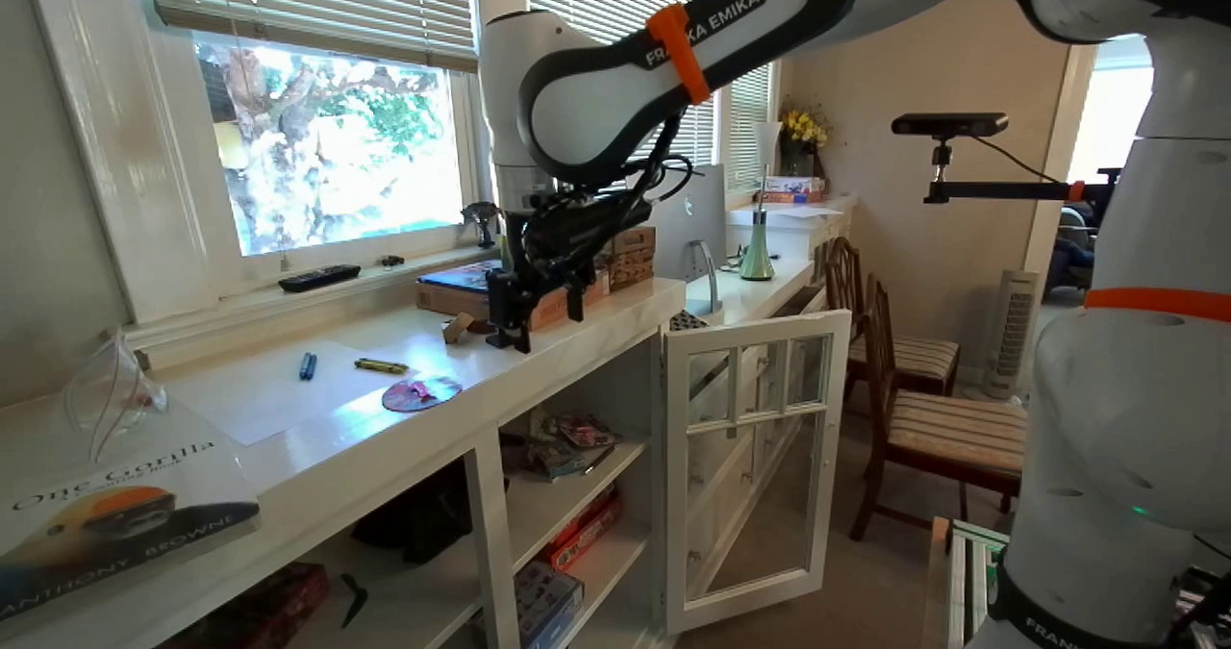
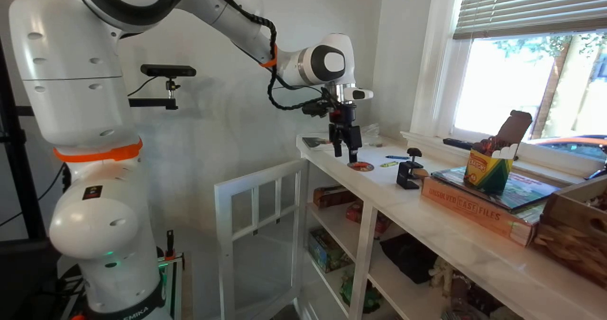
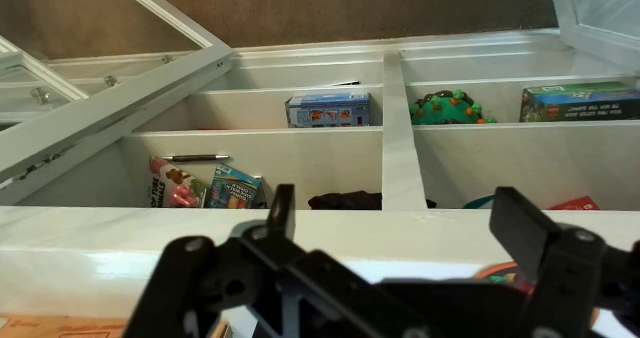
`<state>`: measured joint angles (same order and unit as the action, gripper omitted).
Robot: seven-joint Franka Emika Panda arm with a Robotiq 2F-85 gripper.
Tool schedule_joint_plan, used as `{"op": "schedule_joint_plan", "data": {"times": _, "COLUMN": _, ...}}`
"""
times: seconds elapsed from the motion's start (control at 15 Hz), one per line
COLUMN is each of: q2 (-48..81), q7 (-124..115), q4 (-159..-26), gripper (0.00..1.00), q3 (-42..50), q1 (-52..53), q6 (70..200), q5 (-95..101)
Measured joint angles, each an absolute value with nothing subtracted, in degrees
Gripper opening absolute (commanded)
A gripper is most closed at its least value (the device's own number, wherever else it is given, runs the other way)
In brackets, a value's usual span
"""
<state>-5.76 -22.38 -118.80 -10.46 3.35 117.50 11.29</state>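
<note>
Claw (image 3: 392, 203) spread wide, pointing down near the front edge of the white countertop (image 2: 455, 232). Nearest item: printed round disc (image 1: 423, 393), flat on the countertop by that edge; seen apart from the claw in an exterior view. Outline circular. Just beyond it: yellow-green crayon (image 1: 382, 366), long axis left-right; left of that, blue crayon (image 1: 307, 366), axis near-far. Black clamp (image 2: 407, 175) upright, knob up, right of the disc in an exterior view.
</note>
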Motion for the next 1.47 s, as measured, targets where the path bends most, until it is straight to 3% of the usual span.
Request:
{"op": "schedule_joint_plan", "data": {"times": 0.67, "q2": -4.59, "q7": -31.49, "q4": -117.5, "gripper": 1.0, "q3": -8.94, "q1": 3.13, "q6": 117.92, "q5": 13.29}}
{"op": "schedule_joint_plan", "data": {"times": 1.47, "q2": 5.54, "q7": -39.8, "q4": -108.17, "gripper": 1.0, "q3": -8.63, "q1": 5.54, "q6": 120.75, "q5": 12.7}}
